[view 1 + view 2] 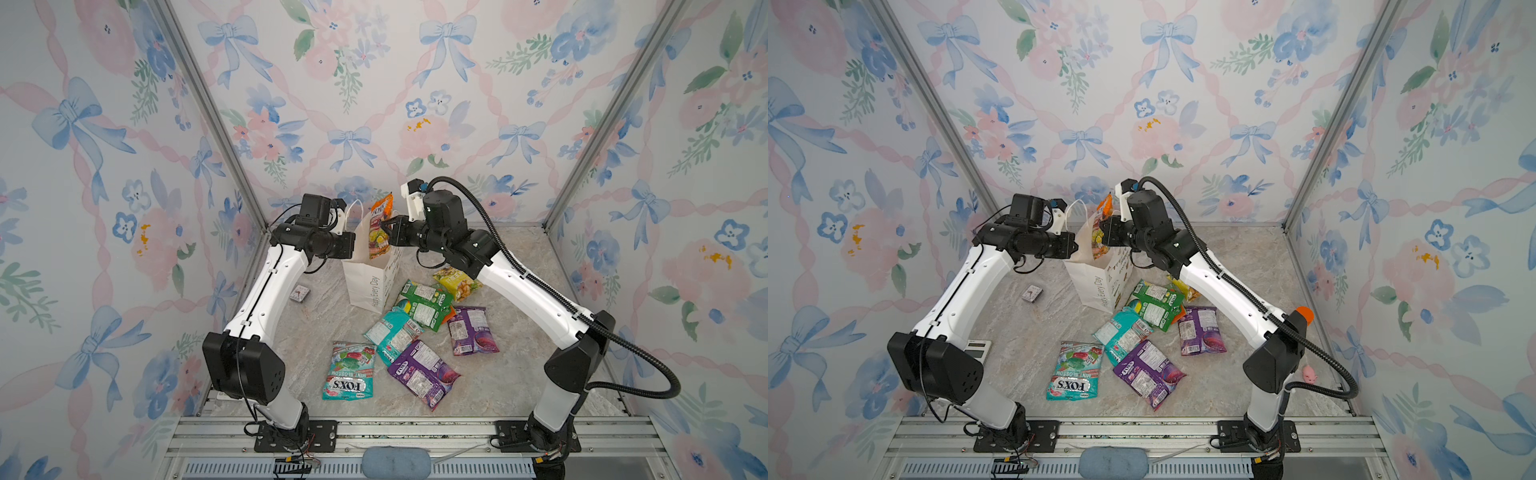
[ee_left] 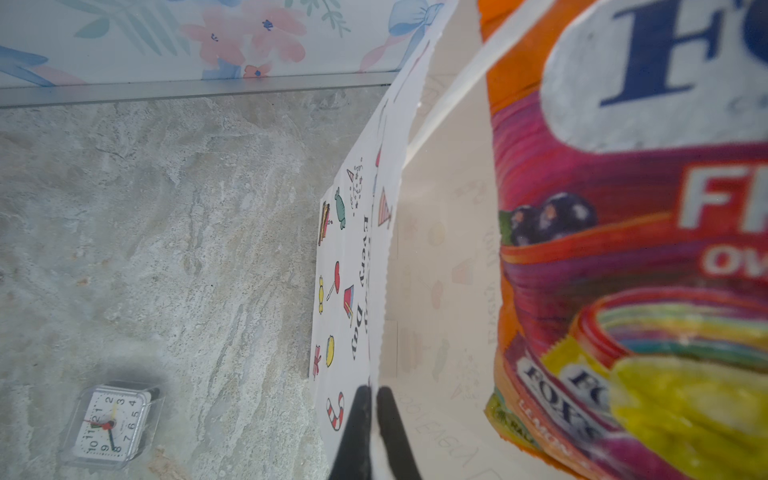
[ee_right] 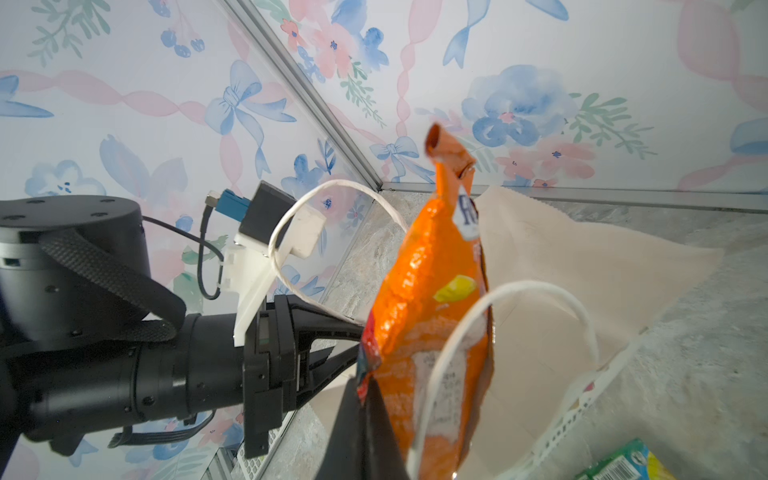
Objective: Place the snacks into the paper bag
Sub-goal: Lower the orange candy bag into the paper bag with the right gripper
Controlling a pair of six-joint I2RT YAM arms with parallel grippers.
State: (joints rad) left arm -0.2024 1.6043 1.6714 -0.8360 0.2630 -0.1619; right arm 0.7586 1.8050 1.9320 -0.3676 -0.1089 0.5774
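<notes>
The white paper bag [image 1: 368,286] stands upright at the back middle of the table, mouth open. My left gripper [image 2: 372,399] is shut on the bag's left wall at the rim [image 1: 1075,246]. My right gripper [image 3: 365,388] is shut on an edge of the orange-purple FOX'S Fruits packet [image 1: 380,228], which is upright between the cord handles with its lower end in the bag's mouth. Several more snacks lie in front of the bag: a teal mint packet [image 1: 349,372], another teal one [image 1: 392,334], two purple ones [image 1: 422,372] [image 1: 471,330], a green one [image 1: 424,305] and a yellow one [image 1: 457,282].
A small clock [image 1: 300,293] lies left of the bag. A white calculator [image 1: 978,349] sits behind my left elbow. An orange-capped bottle [image 1: 1304,313] and a small pink toy [image 1: 1309,374] are at the right, by my right arm. Floral walls close in three sides.
</notes>
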